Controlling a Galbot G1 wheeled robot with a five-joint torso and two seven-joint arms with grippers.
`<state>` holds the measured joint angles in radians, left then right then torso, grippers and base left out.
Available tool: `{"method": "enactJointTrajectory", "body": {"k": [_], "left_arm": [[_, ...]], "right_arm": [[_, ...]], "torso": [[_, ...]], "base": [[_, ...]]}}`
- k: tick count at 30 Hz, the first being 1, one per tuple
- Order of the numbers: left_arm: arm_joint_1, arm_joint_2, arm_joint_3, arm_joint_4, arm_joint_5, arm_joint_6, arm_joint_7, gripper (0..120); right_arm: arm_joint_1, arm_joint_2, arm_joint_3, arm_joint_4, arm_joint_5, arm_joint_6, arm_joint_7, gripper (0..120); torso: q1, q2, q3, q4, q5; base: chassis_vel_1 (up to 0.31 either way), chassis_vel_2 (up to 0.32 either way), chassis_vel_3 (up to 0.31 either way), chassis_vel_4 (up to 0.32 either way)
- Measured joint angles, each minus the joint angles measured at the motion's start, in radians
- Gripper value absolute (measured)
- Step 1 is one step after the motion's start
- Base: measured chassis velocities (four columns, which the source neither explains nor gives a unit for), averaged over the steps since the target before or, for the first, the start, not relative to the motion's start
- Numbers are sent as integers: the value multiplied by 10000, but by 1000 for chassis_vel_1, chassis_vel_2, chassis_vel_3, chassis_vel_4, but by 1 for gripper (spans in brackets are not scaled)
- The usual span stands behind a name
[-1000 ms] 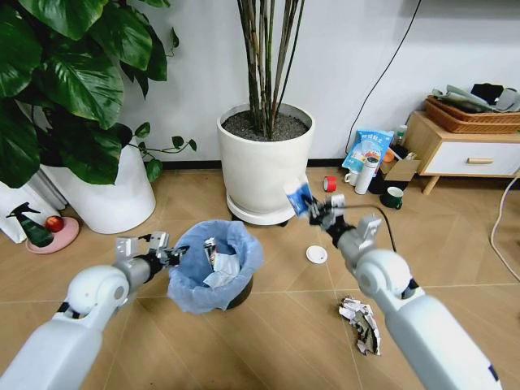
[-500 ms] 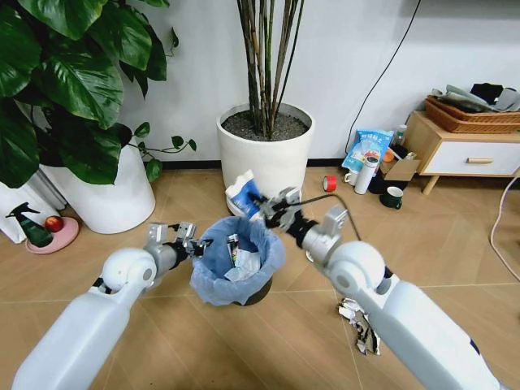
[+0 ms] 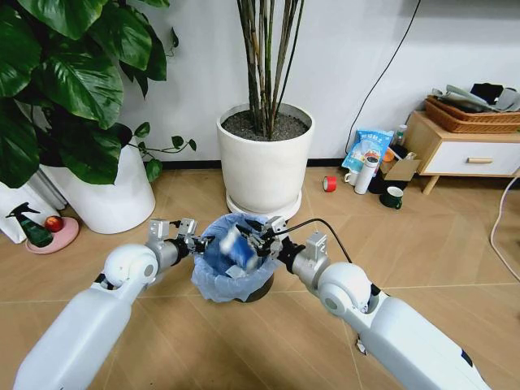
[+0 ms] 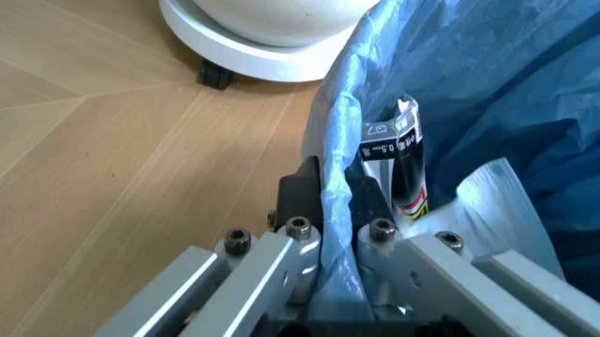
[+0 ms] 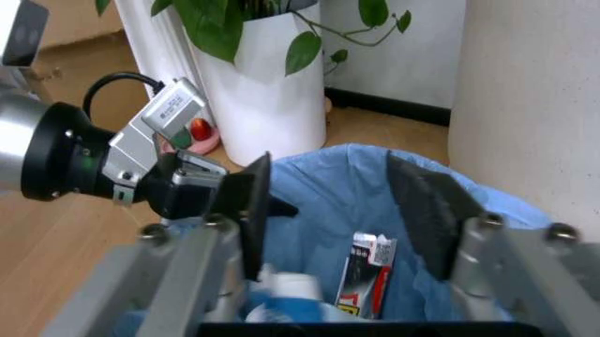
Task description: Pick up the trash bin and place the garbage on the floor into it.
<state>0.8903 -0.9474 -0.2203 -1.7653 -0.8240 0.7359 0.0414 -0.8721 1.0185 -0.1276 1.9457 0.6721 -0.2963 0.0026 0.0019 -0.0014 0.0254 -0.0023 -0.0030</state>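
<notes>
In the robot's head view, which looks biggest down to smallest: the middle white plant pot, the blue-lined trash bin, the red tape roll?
Largest to smallest:
1. White plant pot
2. Trash bin, though it sits nearer the camera
3. Red tape roll, farther back

The right tool (image 5: pixel 342 210) hangs with fingers spread over the trash bin (image 5: pixel 328 189), where a printed wrapper (image 5: pixel 369 274) lies; the left tool (image 5: pixel 211 188) grips its rim.

Head view high, looking down; both wrist views close above the shared trash bin (image 3: pixel 234 258).
</notes>
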Motion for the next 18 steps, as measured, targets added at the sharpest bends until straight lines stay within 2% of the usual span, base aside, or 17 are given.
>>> {"method": "enactJointTrajectory", "body": {"k": [1, 4, 5, 10, 11, 12, 14, 15, 18], "left_arm": [[0, 0, 0, 0, 0, 0, 0, 0], [94, 15, -149, -58, -15, 0, -11, 0], [94, 15, -149, -58, -15, 0, -11, 0], [467, 104, -720, -123, 104, 0, 6, 0], [467, 104, -720, -123, 104, 0, 6, 0], [603, 138, -851, -164, 154, 0, 17, 0], [776, 172, -1007, -249, 180, 0, 38, 0], [776, 172, -1007, -249, 180, 0, 38, 0], [981, 194, -1193, -392, 196, -2, 56, 0]], "right_arm": [[0, 0, 0, 0, 0, 0, 0, 48], [-45, 98, 187, 9, 15, 14, 320, 64], [-45, 98, 187, 9, 15, 14, 320, 64], [-400, -216, 1330, 41, 37, -16, 480, 85], [-400, -216, 1330, 41, 37, -16, 480, 85], [-618, -412, 1785, 44, 36, -17, 461, 91], [-970, -657, 2440, 29, 74, -34, 397, 97], [-970, -657, 2440, 29, 74, -34, 397, 97], [-1877, -1159, 3695, -260, 161, -20, 60, 100]], "torso": [[0, 0, 0, 0, 0], [0, 0, 0, 1, 0], [0, 0, 0, 1, 0], [0, 0, 0, 2, 1], [0, 0, 0, 2, 1], [0, 0, 0, 3, 1], [0, 0, 0, 1, -1], [0, 0, 0, 1, -1], [0, 0, 0, 0, 3]], "base": [[0, 0, 0, 0], [0, 0, 0, 0], [0, 0, 0, 0], [0, 0, 0, 0], [0, 0, 0, 0], [0, 0, 0, 0], [0, 0, 0, 0], [0, 0, 0, 0], [0, 0, 0, 0]]}}
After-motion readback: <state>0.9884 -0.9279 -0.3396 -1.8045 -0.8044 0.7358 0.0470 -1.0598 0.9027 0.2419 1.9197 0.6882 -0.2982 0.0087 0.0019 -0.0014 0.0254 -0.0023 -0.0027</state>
